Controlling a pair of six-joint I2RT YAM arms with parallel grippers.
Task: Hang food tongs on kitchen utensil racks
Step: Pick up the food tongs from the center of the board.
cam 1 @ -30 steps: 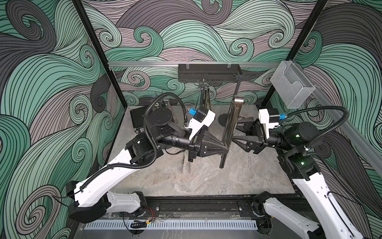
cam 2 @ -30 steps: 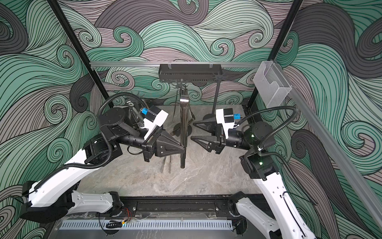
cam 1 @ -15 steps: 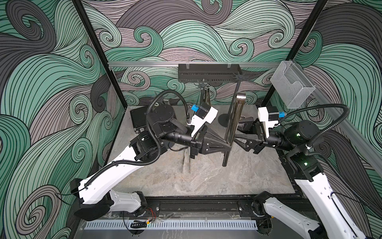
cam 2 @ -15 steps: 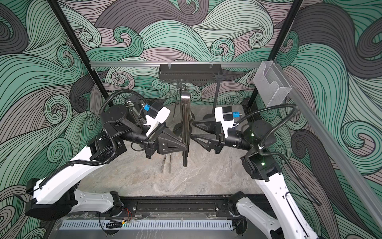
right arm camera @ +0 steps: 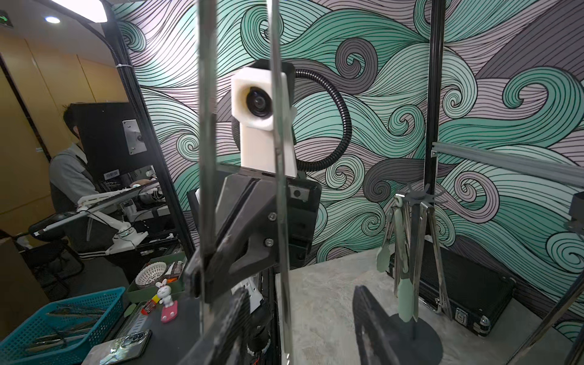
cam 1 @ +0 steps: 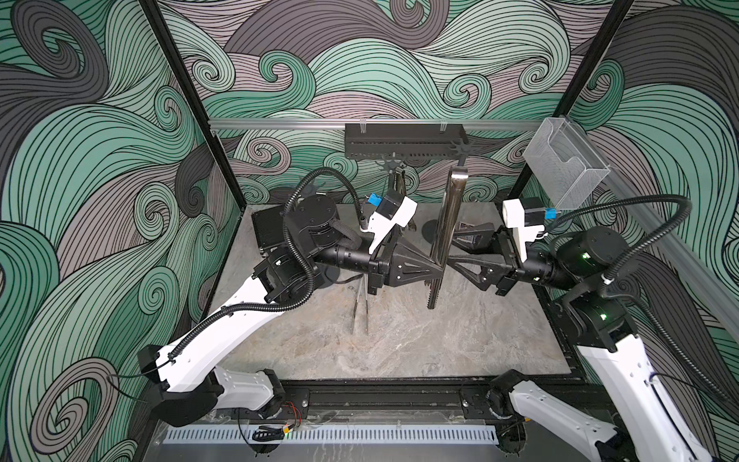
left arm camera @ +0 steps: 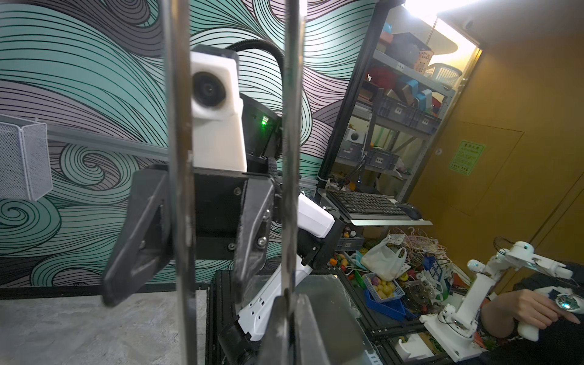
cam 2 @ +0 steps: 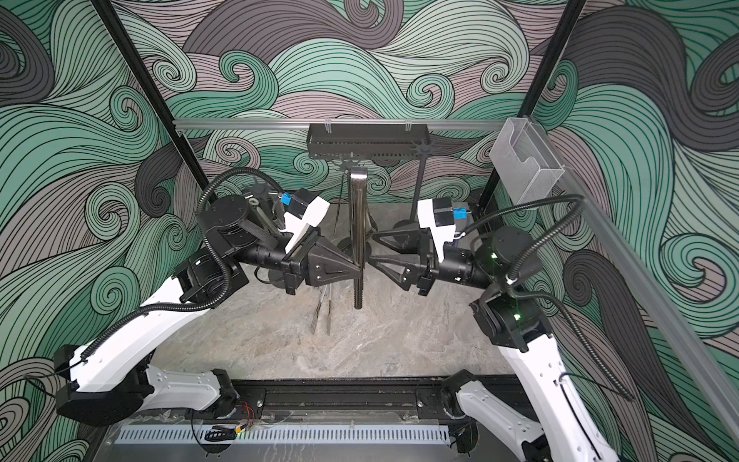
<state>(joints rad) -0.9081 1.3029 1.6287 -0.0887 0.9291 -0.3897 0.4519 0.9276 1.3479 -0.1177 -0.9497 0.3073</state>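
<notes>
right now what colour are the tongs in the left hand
Shiny silver steel tongs, best seen in a top view.

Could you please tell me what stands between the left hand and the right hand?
The steel tongs, upright, gripped by the left hand, in both top views.

You have almost nothing legible here. Far beyond the left gripper [left arm camera: 289, 303], the green notice [left arm camera: 466, 157] on the brown door [left arm camera: 521, 189] carries characters too small to read, and the shelf tag [left arm camera: 400, 66] is blurred. Beyond the right gripper [right arm camera: 300, 294], the sticker [right arm camera: 112, 173] on the monitor [right arm camera: 101, 136] shows only a barcode.
</notes>
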